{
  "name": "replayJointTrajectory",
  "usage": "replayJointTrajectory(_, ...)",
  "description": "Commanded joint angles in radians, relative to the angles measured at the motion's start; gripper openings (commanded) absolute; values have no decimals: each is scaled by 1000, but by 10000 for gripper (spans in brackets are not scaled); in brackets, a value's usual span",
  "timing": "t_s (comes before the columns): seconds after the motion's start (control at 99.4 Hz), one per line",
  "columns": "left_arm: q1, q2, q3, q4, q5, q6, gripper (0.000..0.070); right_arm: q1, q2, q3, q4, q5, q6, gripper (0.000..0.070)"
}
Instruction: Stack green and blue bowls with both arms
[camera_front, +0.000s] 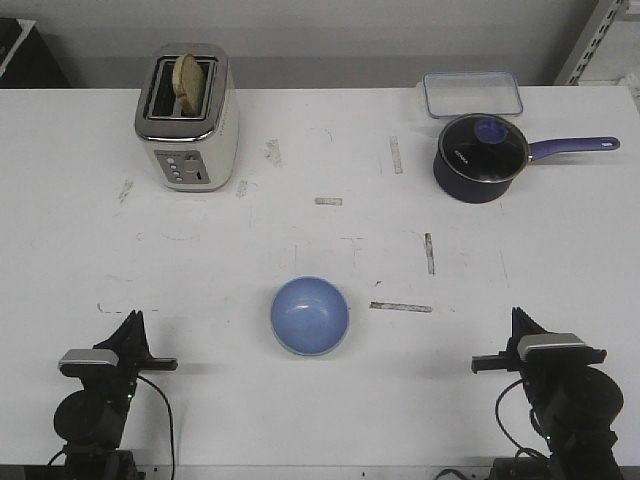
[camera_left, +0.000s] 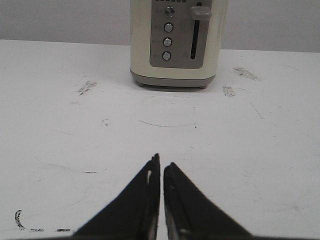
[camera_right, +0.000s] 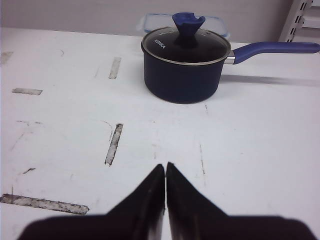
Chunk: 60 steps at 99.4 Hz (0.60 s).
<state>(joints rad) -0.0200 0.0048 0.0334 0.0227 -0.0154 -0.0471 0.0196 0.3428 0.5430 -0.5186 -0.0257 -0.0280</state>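
Observation:
A light blue bowl (camera_front: 310, 316) sits upright on the white table, near the front centre, between the two arms. No green bowl shows in any view; if it lies under the blue one I cannot tell. My left gripper (camera_front: 133, 320) rests at the front left, shut and empty, well left of the bowl; in the left wrist view (camera_left: 161, 162) its tips nearly meet over bare table. My right gripper (camera_front: 517, 316) rests at the front right, shut and empty; in the right wrist view (camera_right: 165, 166) its tips touch.
A cream toaster (camera_front: 187, 120) with a slice of bread stands at the back left, also in the left wrist view (camera_left: 177, 42). A dark blue lidded saucepan (camera_front: 482, 157) stands at the back right, also in the right wrist view (camera_right: 182, 64), with a clear lidded box (camera_front: 471, 93) behind it.

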Motion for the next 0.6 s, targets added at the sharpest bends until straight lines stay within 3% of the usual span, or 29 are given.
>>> replayJointTrajectory(0.0, 1, -2, -21, 17, 4, -8, 1, 2, 5, 1, 10, 0, 12, 0)
replayJointTrajectory(0.352, 1, -2, -21, 17, 4, -8, 1, -1, -13, 0, 10, 0, 8, 0)
replayJointTrajectory(0.594, 1, -2, -21, 17, 4, -8, 1, -8, -80, -123, 186, 8, -60, 0)
